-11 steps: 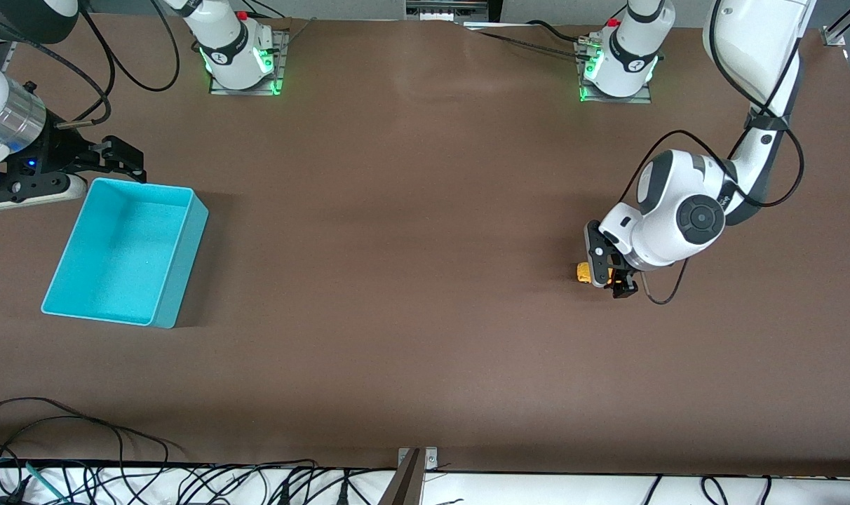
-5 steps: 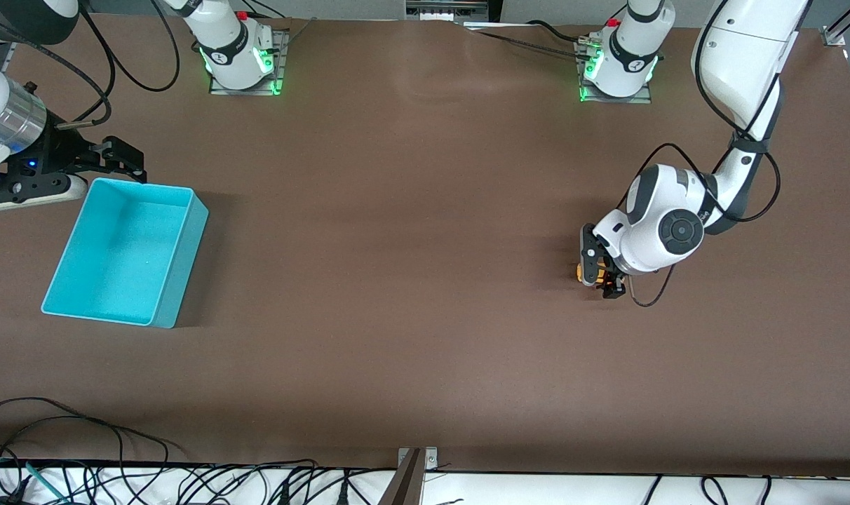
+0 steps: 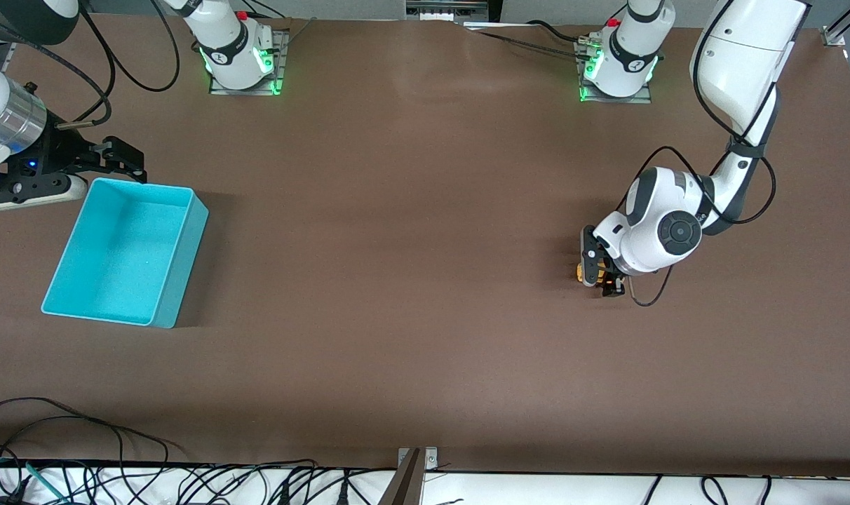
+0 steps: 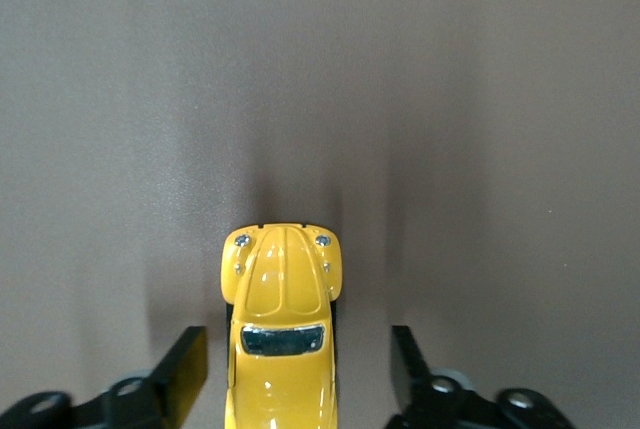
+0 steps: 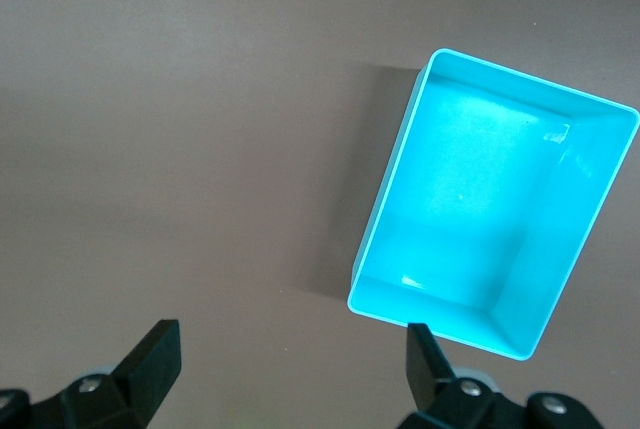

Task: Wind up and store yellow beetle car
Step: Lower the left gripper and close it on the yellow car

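The yellow beetle car stands on the brown table toward the left arm's end; in the front view only a sliver of the car shows beside the hand. My left gripper is down at the table around it. One fingertip stands on each side of the car's body, with a gap of table showing on both sides, so the left gripper is open and not touching the car. My right gripper waits open and empty above the table by the turquoise bin.
The turquoise bin has nothing in it and sits toward the right arm's end of the table. Cables run along the table edge nearest the front camera. A black cable loops under the left wrist.
The left arm has come lower and drawn in over the car, and its fingers stand closer together around it. The car, the bin and the right arm have not moved.
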Robot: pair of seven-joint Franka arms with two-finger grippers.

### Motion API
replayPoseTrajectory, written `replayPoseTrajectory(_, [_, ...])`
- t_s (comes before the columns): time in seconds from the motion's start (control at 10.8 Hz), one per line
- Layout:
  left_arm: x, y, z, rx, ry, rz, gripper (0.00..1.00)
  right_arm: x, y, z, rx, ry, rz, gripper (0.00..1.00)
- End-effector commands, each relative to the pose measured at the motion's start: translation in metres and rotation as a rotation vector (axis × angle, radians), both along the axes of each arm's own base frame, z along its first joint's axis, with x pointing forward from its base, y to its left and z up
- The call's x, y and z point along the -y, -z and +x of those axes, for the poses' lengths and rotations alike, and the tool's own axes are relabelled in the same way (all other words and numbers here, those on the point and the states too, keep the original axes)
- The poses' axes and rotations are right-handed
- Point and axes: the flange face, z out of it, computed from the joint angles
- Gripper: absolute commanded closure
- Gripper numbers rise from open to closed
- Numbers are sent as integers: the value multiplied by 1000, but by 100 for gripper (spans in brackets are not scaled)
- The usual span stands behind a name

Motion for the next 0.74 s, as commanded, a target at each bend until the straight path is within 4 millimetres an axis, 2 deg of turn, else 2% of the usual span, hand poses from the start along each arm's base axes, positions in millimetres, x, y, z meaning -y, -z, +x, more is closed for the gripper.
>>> replayPoseTrajectory(0.0, [-5, -3, 0, 17, 27, 9, 84, 0, -2, -1, -5, -16, -6, 0])
replayPoseTrajectory(0.28, [-15, -3, 1, 16, -5, 11, 96, 1, -2, -1, -5, -15, -6, 0])
replayPoseTrajectory(0.65, [-23, 2, -2, 3, -39, 14, 100, 1, -1, -1, -6, -15, -5, 0])
